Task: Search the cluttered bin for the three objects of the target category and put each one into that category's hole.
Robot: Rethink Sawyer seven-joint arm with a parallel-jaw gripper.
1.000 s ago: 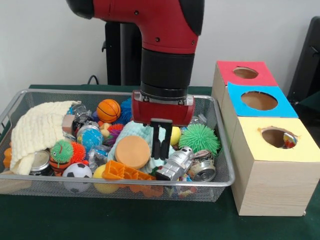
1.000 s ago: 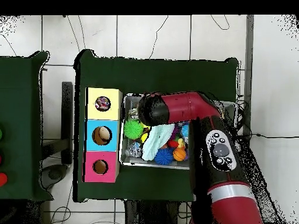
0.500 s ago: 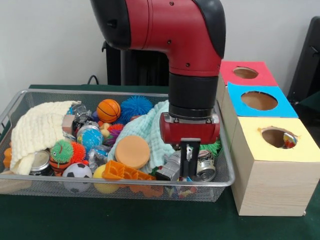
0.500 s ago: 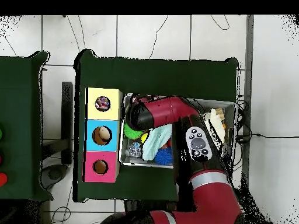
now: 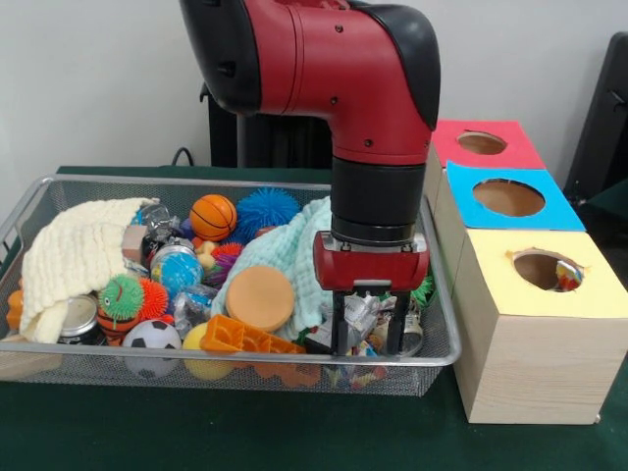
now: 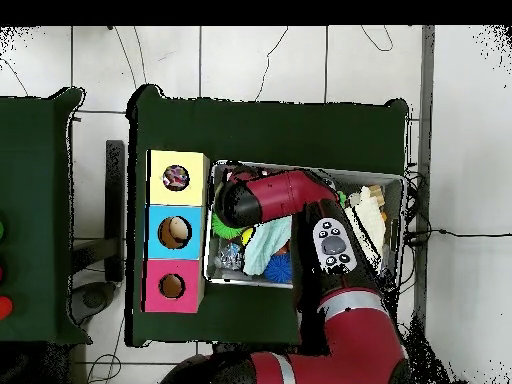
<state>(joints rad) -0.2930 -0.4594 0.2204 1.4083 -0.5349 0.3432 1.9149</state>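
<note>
The wire mesh bin [image 5: 196, 182] is full of toys and cloths; it also shows in the overhead view [image 6: 250, 283]. My gripper [image 5: 368, 339] is open and low in the bin's right front corner. Its fingers [image 5: 339, 334] stand on either side of a crumpled silvery thing [image 5: 364, 314]. A small white patch with coloured specks [image 5: 358, 374] shows through the front mesh below the gripper. The yellow-topped box's hole [image 5: 546, 270] holds a dotted multicolour piece [image 5: 570, 278], which also shows in the overhead view [image 6: 176, 178]. The arm hides the gripper from above.
A blue-topped box [image 5: 508, 196] and a red-topped box [image 5: 481, 142] stand behind the yellow one. In the bin lie a cream cloth [image 5: 74, 255], a pale green cloth [image 5: 285, 255], an orange disc [image 5: 259, 297], a basketball [image 5: 213, 216] and a soccer ball [image 5: 151, 337].
The arm swung from the bin's middle to its right front corner and came lower. The gripper turned about its axis and its fingers, close together before, now stand spread apart.
</note>
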